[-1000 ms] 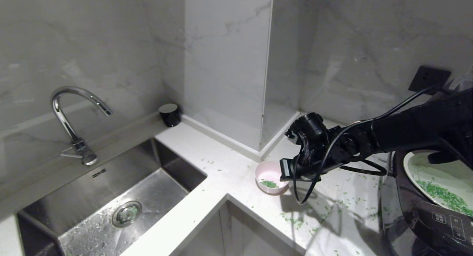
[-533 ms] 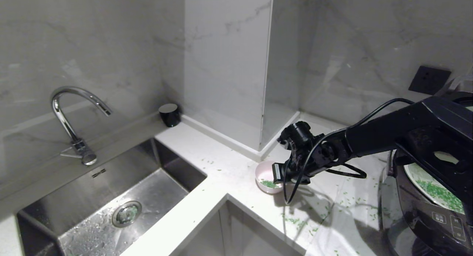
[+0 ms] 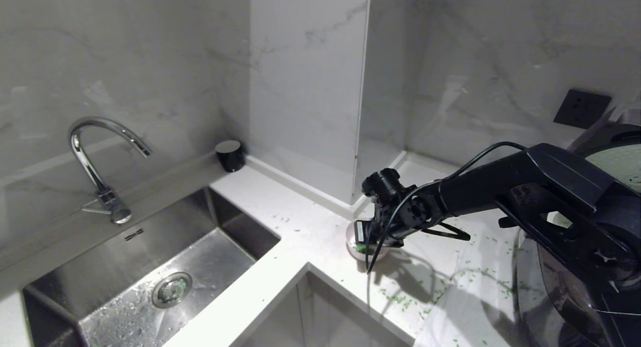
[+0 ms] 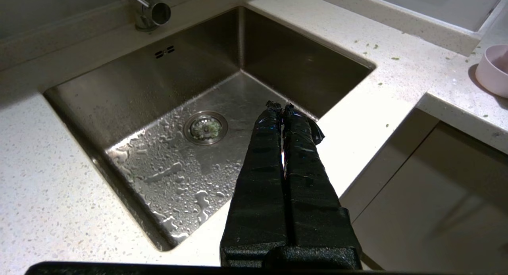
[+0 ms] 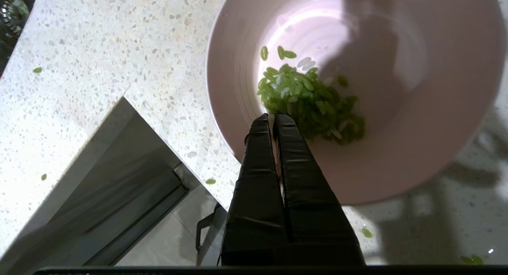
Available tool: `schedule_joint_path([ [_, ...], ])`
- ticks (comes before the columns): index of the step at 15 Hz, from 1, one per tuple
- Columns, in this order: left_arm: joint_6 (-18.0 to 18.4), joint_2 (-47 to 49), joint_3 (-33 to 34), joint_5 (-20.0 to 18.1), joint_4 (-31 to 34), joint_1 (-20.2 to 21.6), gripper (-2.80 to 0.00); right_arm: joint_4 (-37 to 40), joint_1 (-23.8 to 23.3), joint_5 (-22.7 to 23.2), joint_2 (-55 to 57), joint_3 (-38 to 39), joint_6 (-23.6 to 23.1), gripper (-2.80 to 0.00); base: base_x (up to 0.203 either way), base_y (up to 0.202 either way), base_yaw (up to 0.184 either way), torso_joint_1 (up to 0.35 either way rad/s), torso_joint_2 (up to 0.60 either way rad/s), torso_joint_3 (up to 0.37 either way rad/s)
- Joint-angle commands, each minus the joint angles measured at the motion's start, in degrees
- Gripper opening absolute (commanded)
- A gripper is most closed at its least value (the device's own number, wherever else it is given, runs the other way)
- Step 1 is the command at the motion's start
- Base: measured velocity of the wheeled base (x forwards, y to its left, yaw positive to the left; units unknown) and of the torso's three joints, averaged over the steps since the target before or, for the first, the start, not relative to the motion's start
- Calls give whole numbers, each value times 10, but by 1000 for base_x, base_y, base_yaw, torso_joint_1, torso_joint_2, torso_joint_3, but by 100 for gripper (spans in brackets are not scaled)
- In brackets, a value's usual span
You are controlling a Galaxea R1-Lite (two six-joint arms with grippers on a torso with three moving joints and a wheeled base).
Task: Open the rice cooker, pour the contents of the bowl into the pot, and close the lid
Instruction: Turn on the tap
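The right gripper (image 5: pixel 274 117) hangs directly over the bowl (image 3: pixel 368 251), its two black fingers pressed together with nothing between them, tips pointing down at the heap of green grains (image 5: pixel 309 104) gathered in the bowl's pink hollow. The bowl stands upright on the pale speckled countertop (image 3: pixel 310 237), near the inner corner of its front edge, to the right of the steel sink (image 3: pixel 150 277) and well left of the rice cooker (image 3: pixel 561 287). The cooker sits at the far right with its lid (image 3: pixel 618 159) raised, so the opening step looks done; the pot is hidden behind the arm in the head view. Stray green bits lie scattered over the counter between bowl and cooker. With the fingers together above the middle of the bowl rather than astride its rim, no grasp is possible yet; they would likely need to part and shift toward the wall of the bowl. The left gripper (image 4: pixel 282 108) is parked, closed and empty, over the near edge of the wet sink, clear of the work.
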Motion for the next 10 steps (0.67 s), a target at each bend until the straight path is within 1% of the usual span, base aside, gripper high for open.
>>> schedule_joint_path([
  [1, 0, -1, 0, 0, 1, 0, -280, 1, 10, -6, 12, -11, 2, -280, 0, 0, 0, 0, 0, 0],
  [6, 0, -1, 0, 0, 1, 0, -280, 1, 12, -7, 17, -13, 2, -280, 0, 0, 0, 0, 0, 0],
  [10, -1, -1, 0, 0, 1, 0, -280, 3, 16, -8, 23, -36, 3, -280, 0, 0, 0, 0, 0, 0],
])
